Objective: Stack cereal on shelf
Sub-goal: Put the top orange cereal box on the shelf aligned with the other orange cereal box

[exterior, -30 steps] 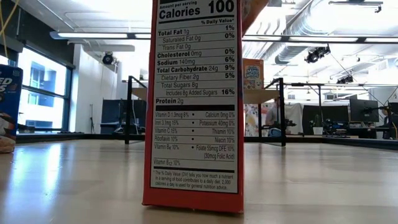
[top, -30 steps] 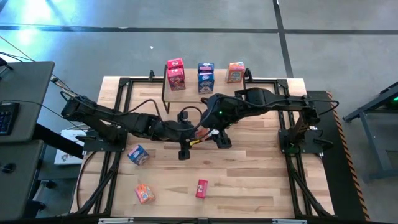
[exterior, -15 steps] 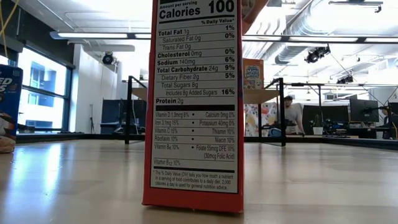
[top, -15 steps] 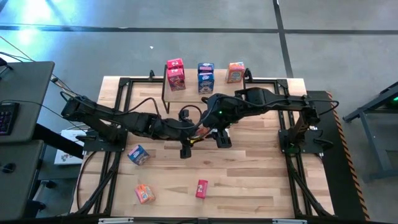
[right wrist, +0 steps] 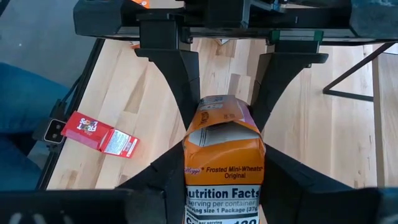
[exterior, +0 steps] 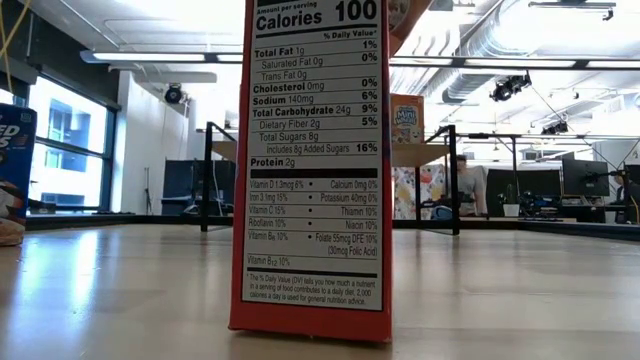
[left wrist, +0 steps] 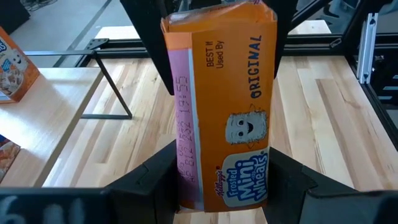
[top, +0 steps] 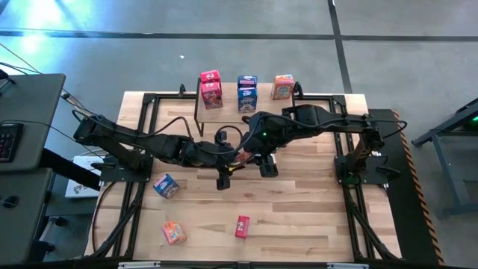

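An orange cereal box (left wrist: 221, 106) hangs in the air over the table's middle, between my two grippers. My left gripper (top: 224, 170) is shut on one end of it and my right gripper (top: 263, 163) on the other end (right wrist: 222, 155). The shelf (top: 224, 112) at the table's far edge carries two stacked red boxes (top: 211, 90), two stacked blue boxes (top: 247, 91) and one orange box (top: 282, 87). A blue box (top: 166, 185), an orange box (top: 173, 232) and a red box (top: 242, 226) are on the table near its front. My left gripper pinches the orange box's two broad faces near one end (left wrist: 186, 186) between its two fingers (left wrist: 155, 180), coming slanting down from the table's left. The box is lifted clear of the table. My right gripper pinches the same box at its other end (right wrist: 193, 168), one finger (right wrist: 168, 180) on each side, slanting down from the table's right, facing the left gripper's fingers.
Black metal frames (top: 142, 134) run along the table's left and right sides. The red box (exterior: 315, 170) stands upright close before the low camera and hides the middle of the table behind it. Bare wood lies between the arms and the front boxes.
My right gripper's fingers have drawn in and taken hold of the orange box's free end, while my left gripper has kept its hold. Both arms and the box have stayed where they were.
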Robot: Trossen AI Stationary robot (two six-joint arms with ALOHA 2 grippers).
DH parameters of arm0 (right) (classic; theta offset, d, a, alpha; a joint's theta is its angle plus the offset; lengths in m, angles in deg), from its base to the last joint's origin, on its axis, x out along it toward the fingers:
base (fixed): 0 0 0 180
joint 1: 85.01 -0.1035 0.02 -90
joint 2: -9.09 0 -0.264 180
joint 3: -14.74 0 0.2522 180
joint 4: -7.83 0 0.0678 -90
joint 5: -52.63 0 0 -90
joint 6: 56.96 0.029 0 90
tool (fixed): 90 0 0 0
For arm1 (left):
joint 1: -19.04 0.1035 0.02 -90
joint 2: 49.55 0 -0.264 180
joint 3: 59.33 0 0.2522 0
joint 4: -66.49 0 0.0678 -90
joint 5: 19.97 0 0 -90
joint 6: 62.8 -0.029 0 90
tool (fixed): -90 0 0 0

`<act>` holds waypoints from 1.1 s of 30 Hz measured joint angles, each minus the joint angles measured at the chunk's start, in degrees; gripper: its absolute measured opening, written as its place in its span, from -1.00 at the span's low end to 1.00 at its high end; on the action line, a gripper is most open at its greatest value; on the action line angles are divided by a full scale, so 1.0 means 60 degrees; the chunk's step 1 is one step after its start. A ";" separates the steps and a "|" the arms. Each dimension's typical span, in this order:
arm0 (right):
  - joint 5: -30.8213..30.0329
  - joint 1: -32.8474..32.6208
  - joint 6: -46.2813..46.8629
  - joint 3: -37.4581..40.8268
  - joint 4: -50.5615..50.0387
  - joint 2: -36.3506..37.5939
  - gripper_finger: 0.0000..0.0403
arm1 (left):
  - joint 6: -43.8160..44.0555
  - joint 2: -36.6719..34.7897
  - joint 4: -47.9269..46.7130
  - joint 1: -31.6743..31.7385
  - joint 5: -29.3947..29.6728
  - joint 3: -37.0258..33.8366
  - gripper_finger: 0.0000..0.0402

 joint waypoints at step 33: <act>-0.0358 0.0007 -0.0120 0.0004 -0.0186 0.0218 -0.26 | -0.0160 -0.0302 0.0667 0.0011 -0.0445 0.0015 0.05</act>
